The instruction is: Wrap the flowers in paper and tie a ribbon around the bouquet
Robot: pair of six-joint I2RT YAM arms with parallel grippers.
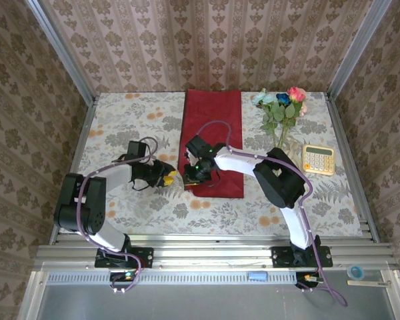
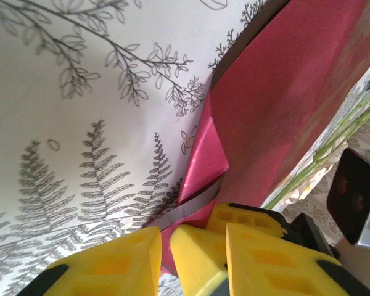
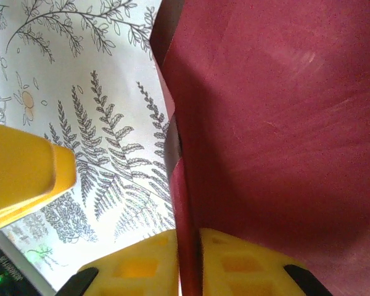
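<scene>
Paper [image 1: 213, 127] is the largest item under inspection. The dark red sheet lies spread on the patterned tablecloth [image 1: 120, 127], running from the far edge of the table towards its middle. It is mostly flat. Only the near left corner is raised, and the left wrist view shows that corner curled up off the cloth. No cone has been formed.

Flowers [image 1: 280, 110] lie to the right of the sheet, heads towards the far edge and stems pointing to the near side. They are beside the paper, not on it, and nothing is holding them. Placing them on the sheet is therefore outstanding, in my judgement.

Right gripper [image 3: 188, 246] is partly open around the left edge of the paper near the raised corner, and the sheet's edge passes straight between its yellow fingers.

Left gripper [image 1: 170, 178] sits just beside it at the same corner. Its fingers crowd the curled paper, but I cannot tell whether they pinch it or stand slightly apart.

A yellow calculator [image 1: 318, 159] rests near the right side, apart from the work.

Assessment: the task is at an early stage. The paper is laid out and its corner is being handled. Loading the flowers, rolling the wrap and tying are all left to do.
</scene>
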